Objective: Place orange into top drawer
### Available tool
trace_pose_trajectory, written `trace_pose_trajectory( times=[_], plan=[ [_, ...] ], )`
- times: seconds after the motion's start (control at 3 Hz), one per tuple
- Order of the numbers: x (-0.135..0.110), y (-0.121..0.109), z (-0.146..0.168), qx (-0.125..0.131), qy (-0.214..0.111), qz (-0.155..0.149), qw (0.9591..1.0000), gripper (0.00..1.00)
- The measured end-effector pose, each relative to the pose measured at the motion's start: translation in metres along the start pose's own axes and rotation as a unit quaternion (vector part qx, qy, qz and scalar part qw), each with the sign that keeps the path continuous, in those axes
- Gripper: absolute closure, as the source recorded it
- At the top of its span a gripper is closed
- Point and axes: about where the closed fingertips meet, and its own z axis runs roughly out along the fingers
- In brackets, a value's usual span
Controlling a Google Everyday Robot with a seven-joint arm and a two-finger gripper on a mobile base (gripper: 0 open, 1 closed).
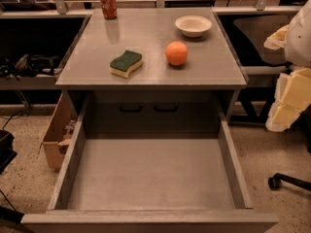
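Observation:
The orange sits on the grey cabinet top, right of centre, in front of a white bowl. The top drawer is pulled wide open toward me below the cabinet top; its flat grey bottom is bare. My arm and gripper show as white and cream parts at the right edge, off to the side of the cabinet, well right of the orange and above the floor. The gripper holds nothing that I can see.
A green-topped sponge lies left of the orange. A white bowl stands at the back right and a red soda can at the back left. A cardboard box stands left of the drawer, and a chair wheel on the floor to the right.

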Motion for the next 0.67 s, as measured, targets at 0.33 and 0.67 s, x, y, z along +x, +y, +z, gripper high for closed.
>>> trace_pose_trajectory(
  times=[0.33, 0.67],
  plan=[
    [0.000, 0.000, 0.000, 0.000, 0.000, 0.000, 1.0000, 0.00],
    [-0.018, -0.038, 0.009, 0.024, -0.046, -0.004, 0.9986, 0.00]
  ],
)
